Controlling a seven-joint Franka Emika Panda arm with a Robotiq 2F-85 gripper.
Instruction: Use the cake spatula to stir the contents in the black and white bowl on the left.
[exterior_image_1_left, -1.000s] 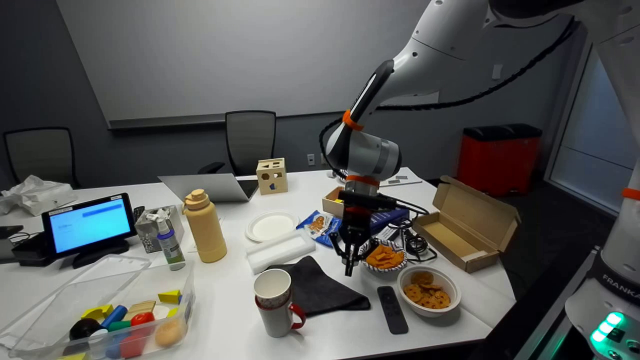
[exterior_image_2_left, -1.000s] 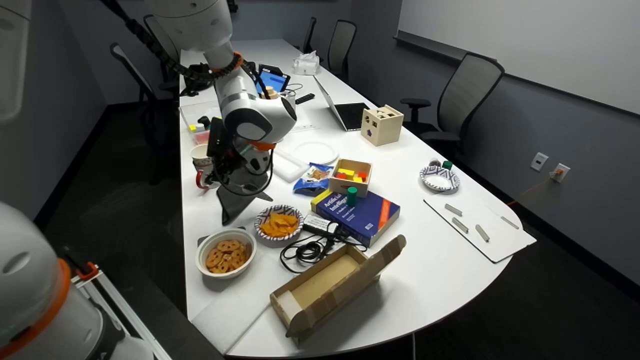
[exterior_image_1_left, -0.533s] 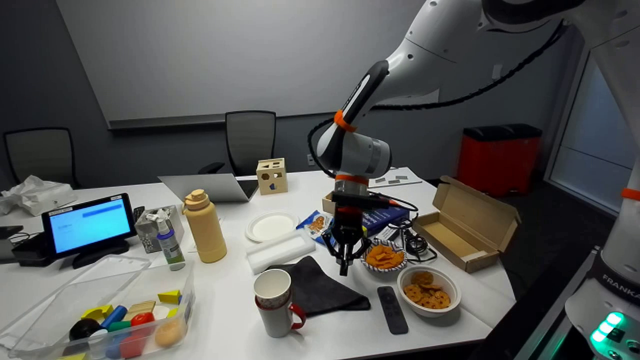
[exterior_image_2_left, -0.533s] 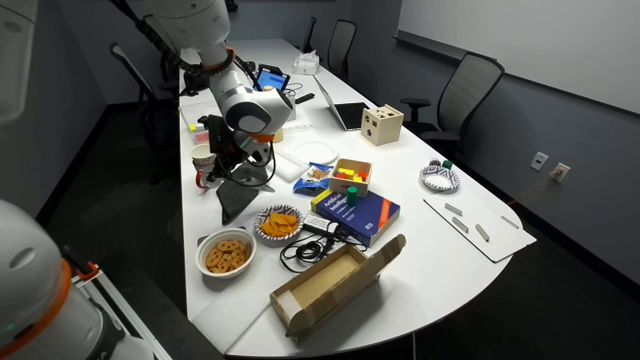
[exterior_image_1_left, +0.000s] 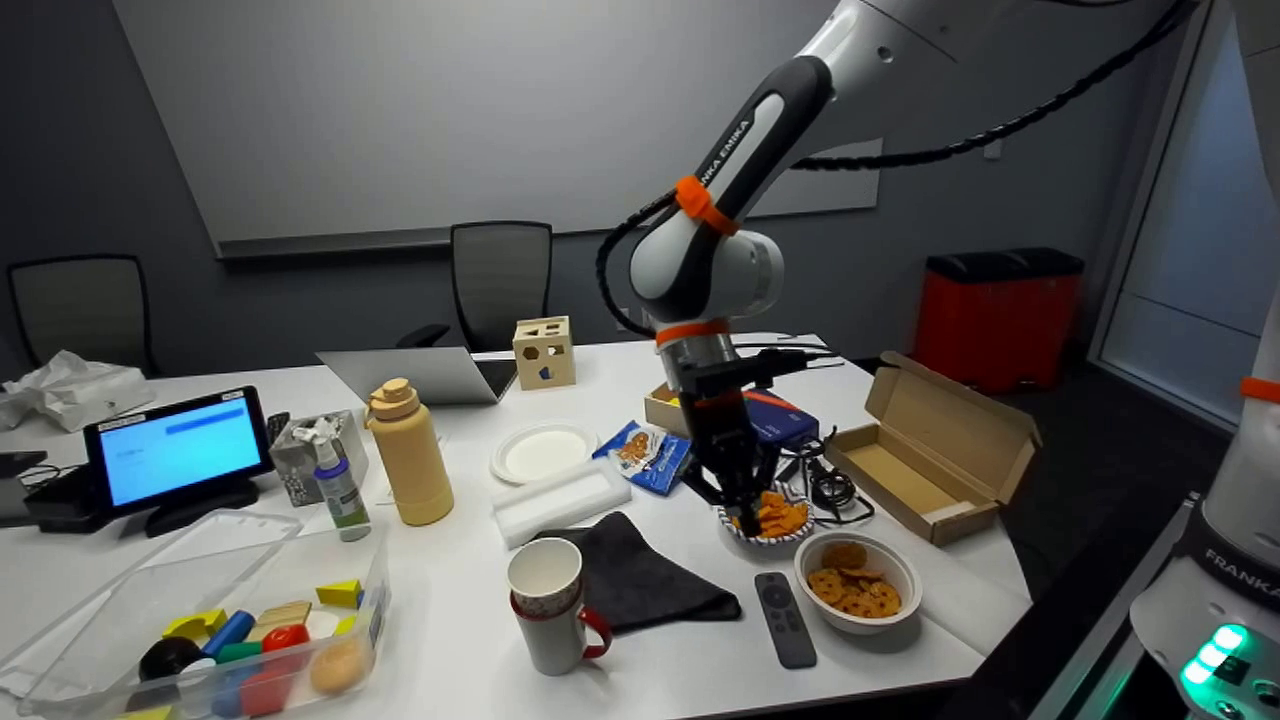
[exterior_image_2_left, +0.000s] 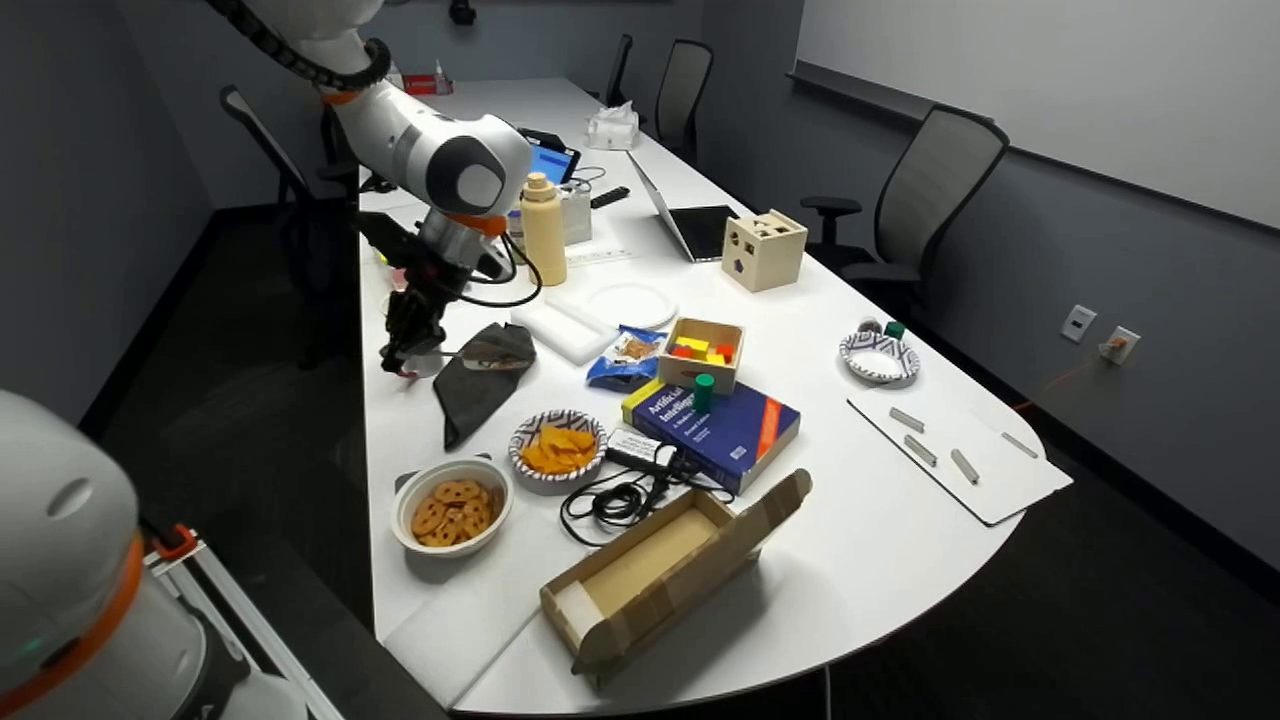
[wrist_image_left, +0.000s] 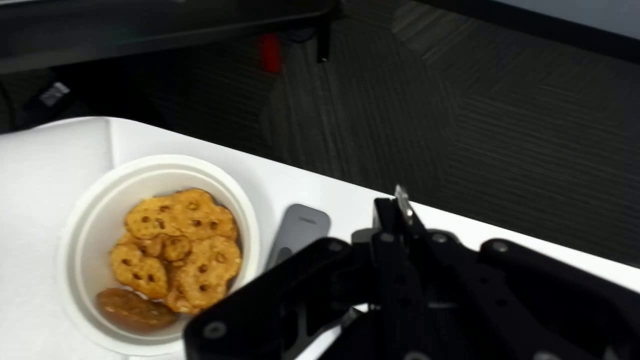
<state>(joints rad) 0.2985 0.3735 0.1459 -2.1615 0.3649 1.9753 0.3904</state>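
Observation:
The black and white patterned bowl with orange-yellow chips stands on the table in both exterior views, as the bowl (exterior_image_1_left: 765, 541) and the bowl (exterior_image_2_left: 572, 417). It is out of the wrist view. My gripper (exterior_image_1_left: 748, 522) is shut on the cake spatula; in an exterior view it overlaps the bowl's left side. Elsewhere the gripper (exterior_image_2_left: 412, 362) shows near the mug, with the spatula's blade (exterior_image_2_left: 495, 357) sticking out over the dark cloth, apart from the bowl. In the wrist view a metal bit of the spatula (wrist_image_left: 404, 205) shows at the fingertips (wrist_image_left: 392, 212); the rest is hidden.
A white bowl of pretzel crackers (exterior_image_1_left: 858, 622) stands near the table edge and shows in the wrist view (wrist_image_left: 70, 260). Close by are a remote (exterior_image_1_left: 787, 630), a dark cloth (exterior_image_1_left: 650, 580), stacked mugs (exterior_image_1_left: 550, 600), black cables (exterior_image_2_left: 620, 505), a blue book (exterior_image_2_left: 735, 430) and an open cardboard box (exterior_image_2_left: 650, 560).
My wrist has tilted, and the gripper has swung, its fingertips now overlapping the chip bowl in an exterior view. The spatula's blade has shifted with the gripper. The objects on the table have not moved.

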